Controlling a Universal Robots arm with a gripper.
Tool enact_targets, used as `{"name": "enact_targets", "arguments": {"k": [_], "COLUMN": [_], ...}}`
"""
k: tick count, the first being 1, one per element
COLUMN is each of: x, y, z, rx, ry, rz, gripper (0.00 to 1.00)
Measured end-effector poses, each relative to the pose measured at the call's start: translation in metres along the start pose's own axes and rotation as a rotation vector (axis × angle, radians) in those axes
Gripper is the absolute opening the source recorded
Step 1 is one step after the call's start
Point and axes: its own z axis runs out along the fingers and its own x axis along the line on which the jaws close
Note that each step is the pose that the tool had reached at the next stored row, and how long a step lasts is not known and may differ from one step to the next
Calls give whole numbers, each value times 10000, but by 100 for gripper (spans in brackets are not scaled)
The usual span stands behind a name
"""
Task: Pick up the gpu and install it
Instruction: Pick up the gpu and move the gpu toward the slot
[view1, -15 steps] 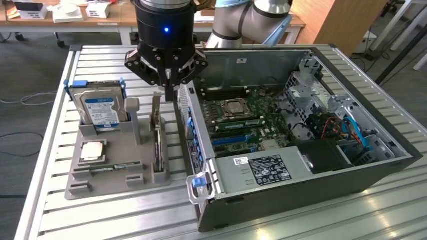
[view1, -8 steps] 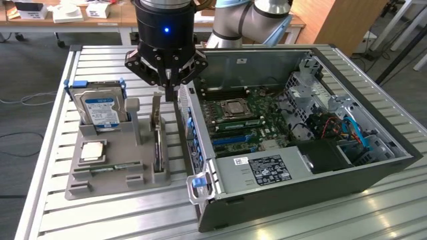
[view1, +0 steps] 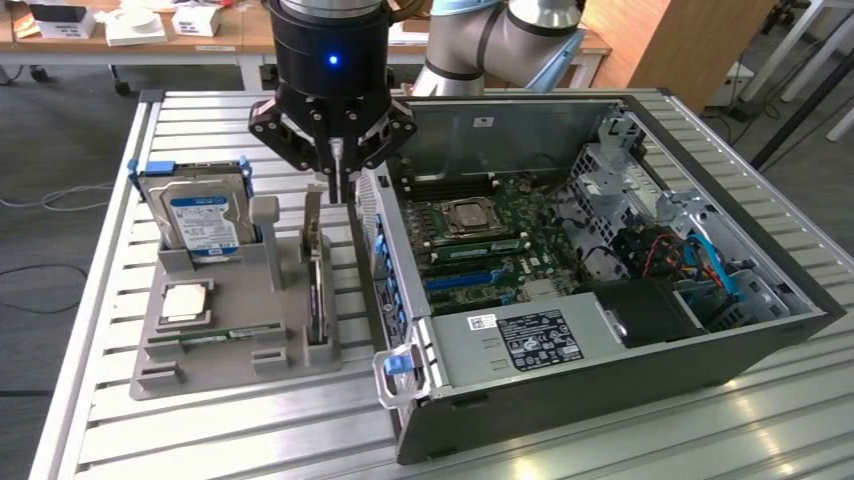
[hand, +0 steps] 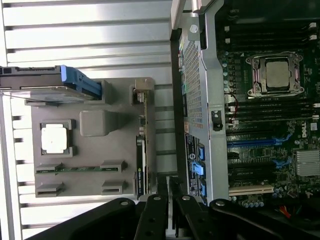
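A gpu (view1: 318, 295) is being shown standing on its long edge in a slot of a grey tray (view1: 200, 372), on the side of the tray nearest an opened computer case (view1: 601, 385). A robot arm's gripper (view1: 342, 188) is being held in the air close by.

The card's long axis is being run from the tray's near end to its far end, parallel with the case's side wall. Its pale metal bracket is being pointed toward the far end, where a hard drive (view1: 203, 218) with a blue label is being propped upright. In the wrist view the card is being seen edge-on as a thin dark strip, with a green mark near the end opposite the bracket.

The gripper's fingers are being pressed together with nothing pinched between them. In the exterior view they are being hung over the narrow gap between tray and case, near the card's bracket end and apart from it (whether they are directly over the card cannot be told).

A processor (view1: 184, 300) is being displayed flat and a narrow memory stick (view1: 220, 337) on its long edge in the tray's other recesses. The case is being laid on its side on a slatted metal table (view1: 107, 420), its motherboard (view1: 494, 250) being exposed.
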Motion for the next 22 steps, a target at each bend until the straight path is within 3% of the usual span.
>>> {"name": "enact_targets", "arguments": {"k": [6,17,22], "x": [0,2,133], "y": [0,-3,-14], "z": [0,56,65], "rx": [0,1,-2], "ry": [0,1,-14], "rz": [0,0,0], "gripper": [36,36,36]}}
